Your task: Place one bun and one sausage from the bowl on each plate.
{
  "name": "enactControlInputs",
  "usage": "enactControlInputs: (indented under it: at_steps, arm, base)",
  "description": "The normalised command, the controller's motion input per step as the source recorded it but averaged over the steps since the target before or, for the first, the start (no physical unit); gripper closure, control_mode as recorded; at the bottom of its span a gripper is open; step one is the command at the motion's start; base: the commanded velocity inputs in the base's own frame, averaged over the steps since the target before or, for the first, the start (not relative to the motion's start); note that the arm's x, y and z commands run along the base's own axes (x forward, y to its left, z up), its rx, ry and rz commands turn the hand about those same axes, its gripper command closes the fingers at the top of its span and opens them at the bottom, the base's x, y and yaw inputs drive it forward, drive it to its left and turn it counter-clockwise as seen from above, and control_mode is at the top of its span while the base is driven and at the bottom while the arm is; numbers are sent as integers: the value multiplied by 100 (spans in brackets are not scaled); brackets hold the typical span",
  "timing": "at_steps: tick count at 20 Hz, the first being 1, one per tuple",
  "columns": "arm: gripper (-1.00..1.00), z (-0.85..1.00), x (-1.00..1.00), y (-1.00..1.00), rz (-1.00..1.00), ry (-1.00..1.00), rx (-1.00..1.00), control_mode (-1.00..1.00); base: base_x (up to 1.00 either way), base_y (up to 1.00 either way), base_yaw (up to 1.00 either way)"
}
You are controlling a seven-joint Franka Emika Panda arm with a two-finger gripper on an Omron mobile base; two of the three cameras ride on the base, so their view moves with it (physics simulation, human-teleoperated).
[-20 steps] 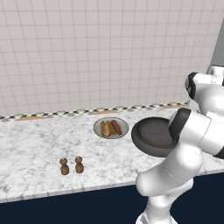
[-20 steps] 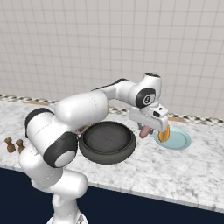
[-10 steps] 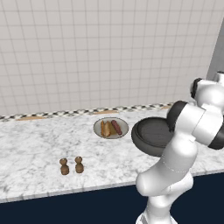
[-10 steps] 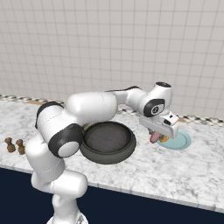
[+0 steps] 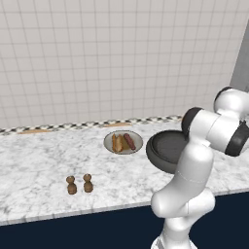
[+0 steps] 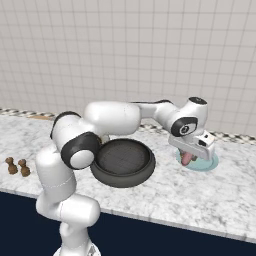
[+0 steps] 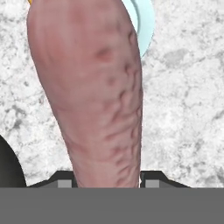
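Over the blue plate (image 6: 209, 162) near the worktop's back edge, the gripper (image 6: 187, 159) hangs with its fingers clamped on a sausage (image 7: 89, 92). Beside it sits the dark bowl (image 6: 123, 162); the beige plate (image 5: 123, 142) carries a bun (image 5: 117, 143) and another sausage.

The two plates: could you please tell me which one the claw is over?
The teal plate, right of the bowl; the claw holds a sausage over it. The beige plate left of the bowl is already filled.

The white arm reaches far out — its claw (image 6: 187, 159) points down, pinched tight, probably holding something.
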Motion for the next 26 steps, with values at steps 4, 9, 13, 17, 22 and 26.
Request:
enactControlInputs:
  at_steps: [4, 9, 13, 17, 22, 26]
  arm:
    - [100, 0, 9, 0, 2, 0, 0, -100]
    - [100, -20, 20, 0, 3, -5, 0, -100]
    - [100, -23, 11, 0, 1, -1, 0, -100]
    - [100, -13, 14, -4, 2, -6, 0, -100]
    - [100, -8, 40, 0, 6, -2, 0, -100]
    - [100, 0, 42, -10, 6, 1, 0, -100]
  base:
    - [0, 0, 0]
    - [0, 0, 0]
    - [0, 0, 0]
    - [0, 0, 0]
    - [0, 0, 0]
    - [0, 0, 0]
